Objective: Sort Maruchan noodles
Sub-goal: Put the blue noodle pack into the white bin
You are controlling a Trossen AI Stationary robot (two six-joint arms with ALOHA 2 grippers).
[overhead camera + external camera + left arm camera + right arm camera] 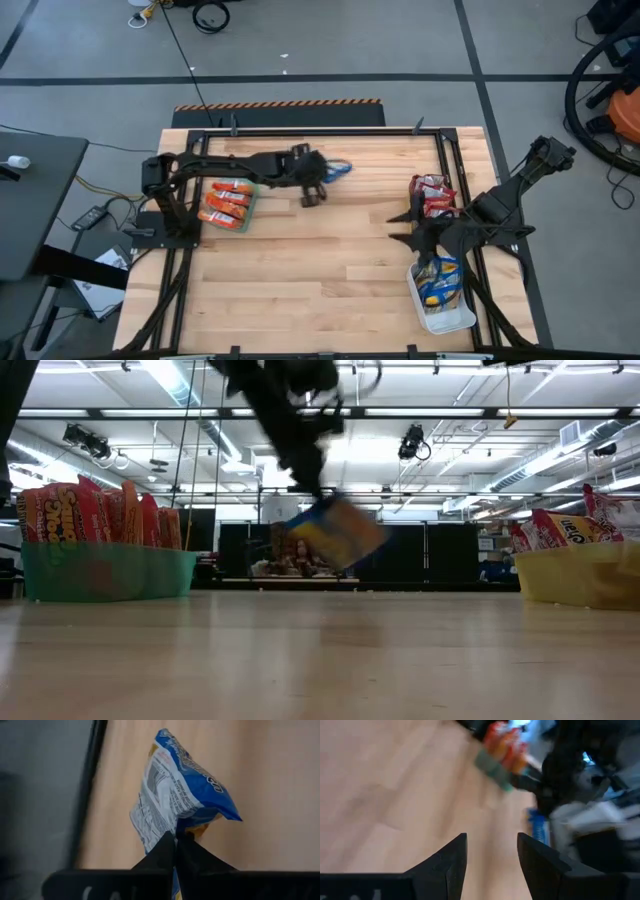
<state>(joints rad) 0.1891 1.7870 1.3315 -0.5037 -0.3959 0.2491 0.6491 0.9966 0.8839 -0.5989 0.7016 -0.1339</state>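
With our left fingers [175,840] clenching a blue-and-white noodle packet [182,785] above the counter [320,270], we are judging the white bin [445,318] lies well away, nearer our right fingers [492,852], which are hanging released.

Wide bare surface [320,260] open across the middle, between the teal bin [228,205] on the left and the yellow bin [433,195] and white bin [440,295] on the right. Left arm [240,168] with its held blue packet [338,169] blocks the far centre strip; the right arm [480,220] lies across the gap between the two right bins.
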